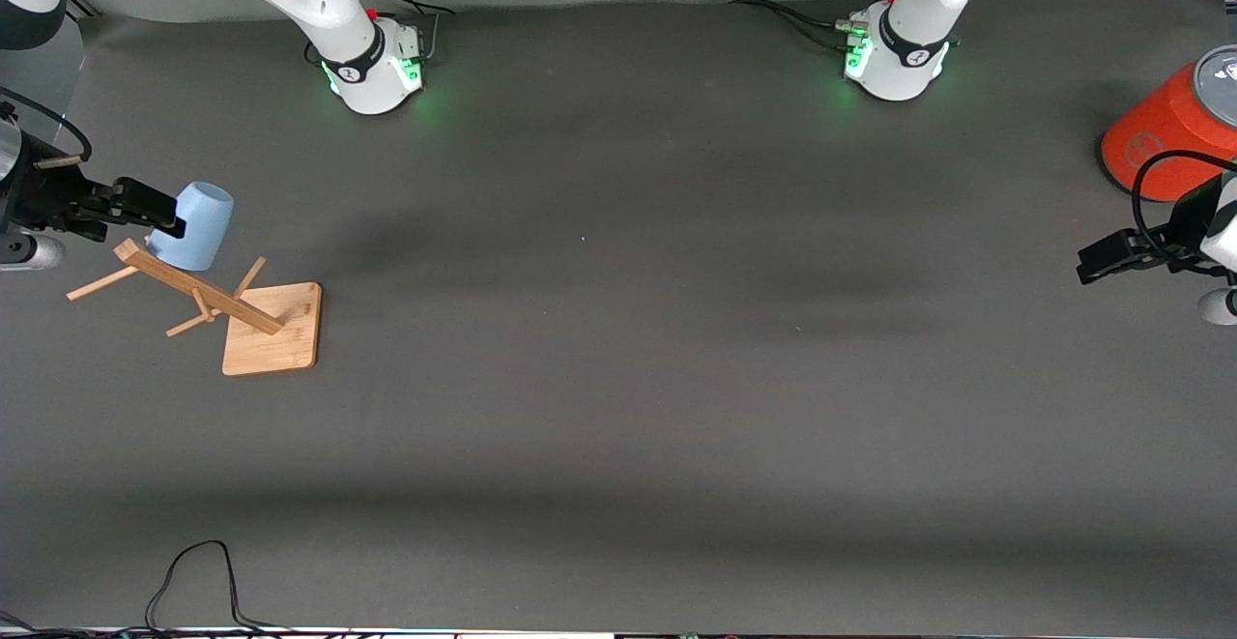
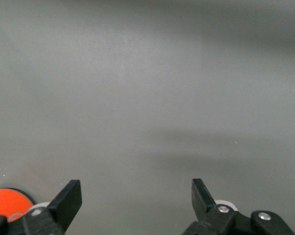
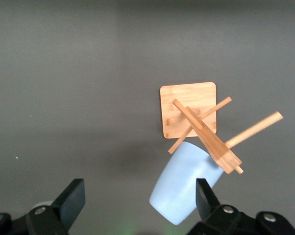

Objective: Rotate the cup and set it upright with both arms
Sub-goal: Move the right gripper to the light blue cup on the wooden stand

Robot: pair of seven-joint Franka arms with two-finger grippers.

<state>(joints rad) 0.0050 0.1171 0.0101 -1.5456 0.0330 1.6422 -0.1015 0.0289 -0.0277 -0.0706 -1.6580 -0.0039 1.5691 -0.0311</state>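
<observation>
- at the right arm's end of the table: cup [image 1: 196,224] hangs tilted on a wooden rack [image 1: 208,299].
- right gripper [image 1: 155,215] beside cup, fingers wide, holding nothing.
- left gripper [image 1: 1102,259] near orange cylinder [image 1: 1171,134], fingers wide, empty.

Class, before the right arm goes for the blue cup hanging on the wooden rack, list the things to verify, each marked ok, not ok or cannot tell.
1. Right gripper open: ok, its fingers stand wide apart.
2. Cup between those fingers: not ok; in the right wrist view it sits off toward one finger.
3. Cup hung on a peg of the wooden rack, mouth tilted up: ok.
4. Rack base flat on the table: ok.
5. Left gripper open and waiting over the table near the orange-red cylinder: ok.
6. Cup free to slide off its peg: cannot tell.
</observation>
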